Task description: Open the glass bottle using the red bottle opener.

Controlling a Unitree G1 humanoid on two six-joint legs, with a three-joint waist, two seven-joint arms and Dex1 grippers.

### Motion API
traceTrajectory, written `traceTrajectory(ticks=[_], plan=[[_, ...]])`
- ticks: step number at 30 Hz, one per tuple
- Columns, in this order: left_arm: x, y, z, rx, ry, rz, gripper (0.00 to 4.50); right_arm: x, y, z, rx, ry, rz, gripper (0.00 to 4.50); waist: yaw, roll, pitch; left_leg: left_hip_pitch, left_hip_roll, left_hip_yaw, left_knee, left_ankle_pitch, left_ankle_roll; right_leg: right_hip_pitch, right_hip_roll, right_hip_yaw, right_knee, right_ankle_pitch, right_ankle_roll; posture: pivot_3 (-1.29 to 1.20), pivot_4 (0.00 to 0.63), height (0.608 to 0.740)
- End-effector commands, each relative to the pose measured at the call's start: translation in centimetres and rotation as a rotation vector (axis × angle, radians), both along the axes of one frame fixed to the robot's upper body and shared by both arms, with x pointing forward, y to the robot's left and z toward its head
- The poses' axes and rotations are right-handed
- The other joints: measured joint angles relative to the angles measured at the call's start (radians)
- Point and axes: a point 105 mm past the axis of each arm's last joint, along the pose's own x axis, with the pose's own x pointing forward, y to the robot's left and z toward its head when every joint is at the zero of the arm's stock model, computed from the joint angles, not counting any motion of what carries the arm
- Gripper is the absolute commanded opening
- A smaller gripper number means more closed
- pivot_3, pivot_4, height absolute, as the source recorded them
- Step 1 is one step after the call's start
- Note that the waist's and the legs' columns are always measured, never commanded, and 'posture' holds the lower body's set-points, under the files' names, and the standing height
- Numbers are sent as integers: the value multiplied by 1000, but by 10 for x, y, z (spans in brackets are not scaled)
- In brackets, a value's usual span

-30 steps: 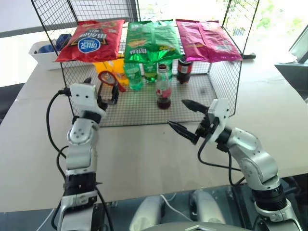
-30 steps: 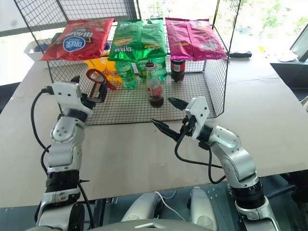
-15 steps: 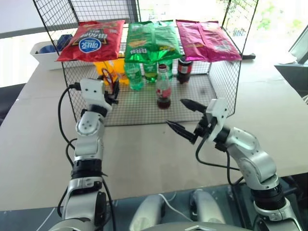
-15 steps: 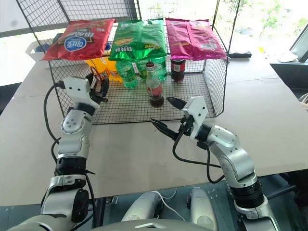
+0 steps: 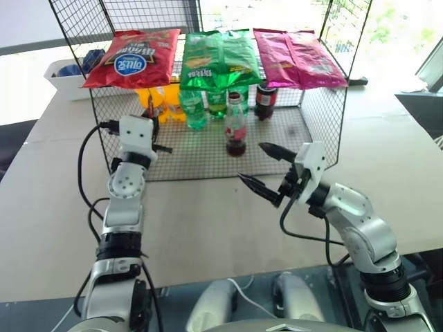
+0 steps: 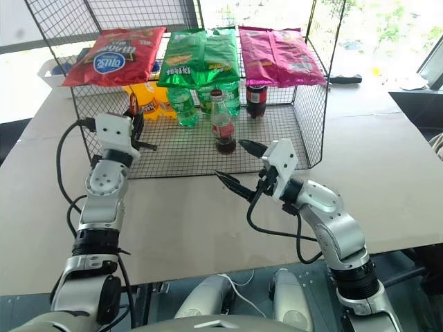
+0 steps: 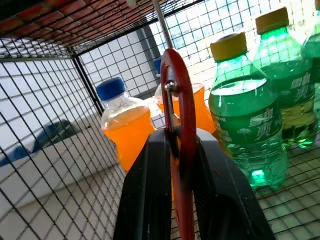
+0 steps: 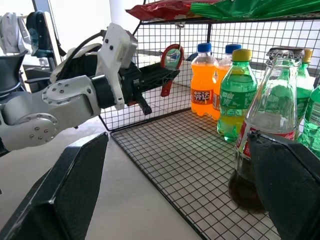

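While the left gripper [image 5: 149, 117] reaches into the left end of the wire rack [image 5: 318, 131], its jaws are pinched on the red bottle opener [image 5: 149, 109], which hangs near the rack's left wall. From the left eye, the glass bottle [image 5: 234, 126] stands upright on the rack's floor near the middle, ahead of the green bottles [image 5: 194, 108] and a darker cola bottle [image 5: 264, 101]. Chip bags, red [image 5: 131, 57], green [image 5: 219, 58] and pink [image 5: 297, 57], lie on the rack's top shelf. The right gripper [image 5: 265, 169] hovers over the surface just before the rack's front edge, jaws spread wide and holding nothing, well apart from the glass bottle.

Along the left wrist, the two black fingers [image 7: 147, 190] press the opener's flat handle edge-on between them, its ring head rising above them. Orange soda bottles [image 7: 124, 127] and green bottles stand beyond it.

Along the right wrist, the wide-apart fingers [image 8: 60, 195] frame the rack floor. The glass bottle stands close by, cap on. The left gripper shows across the rack with the opener clamped.
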Motion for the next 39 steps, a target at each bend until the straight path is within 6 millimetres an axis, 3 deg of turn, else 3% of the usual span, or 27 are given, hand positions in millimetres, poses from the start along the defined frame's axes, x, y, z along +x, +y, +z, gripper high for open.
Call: traceTrajectory(ticks=[1,12,26,28,39], plan=[[-10,-1,24,185,-137,98,552,-5,2,12,23,-57,17,4500,0,0,0,0,0,0,0,0,0,0,0,0,0,0,0,0,150,734],[-30,-19,37,442,-297,209,552,-5,2,10,17,-55,10,4500,0,0,0,0,0,0,0,0,0,0,0,0,0,0,0,0,150,734],[-40,-3,35,434,-283,322,552,-4,2,8,14,-55,4,4500,0,0,0,0,0,0,0,0,0,0,-1,0,1,0,0,0,150,734],[-40,-1,36,429,-277,332,38,-4,2,8,14,-56,3,4500,0,0,0,0,0,0,0,0,0,0,-1,0,2,0,0,0,150,734],[-50,-6,48,437,-347,352,15,-3,1,7,14,-55,-4,4500,0,0,0,0,0,0,0,0,0,0,-1,0,2,0,0,0,150,734]])
